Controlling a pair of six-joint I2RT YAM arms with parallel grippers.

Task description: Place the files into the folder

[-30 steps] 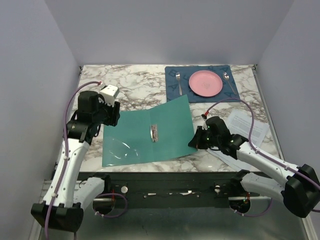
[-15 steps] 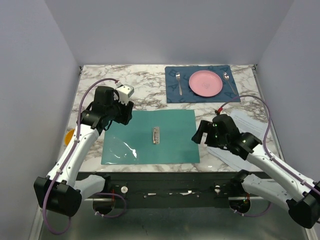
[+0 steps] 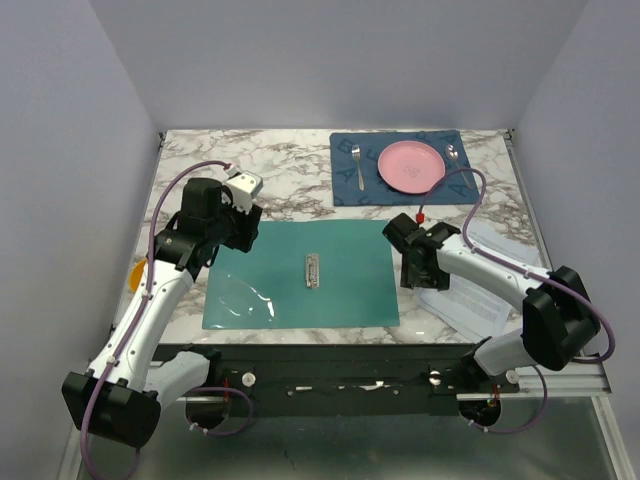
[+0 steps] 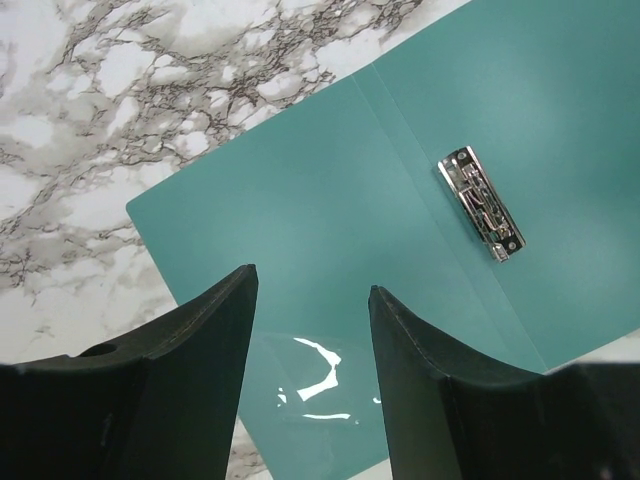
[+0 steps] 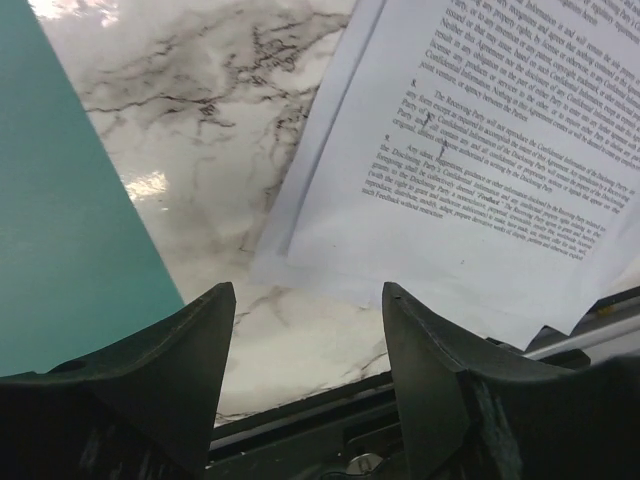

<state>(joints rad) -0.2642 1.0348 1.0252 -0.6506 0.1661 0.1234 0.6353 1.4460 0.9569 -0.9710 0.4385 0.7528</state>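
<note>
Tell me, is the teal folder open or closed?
Open: the folder lies spread flat on the table, its metal clip exposed at the centre fold.

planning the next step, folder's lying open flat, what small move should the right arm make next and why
Probably move the right gripper over the files and lower onto their edge nearest the folder. The folder lies flat with its clip exposed, the files lie on the table beside it, not touching it, and the jaws stand open and empty.
</note>
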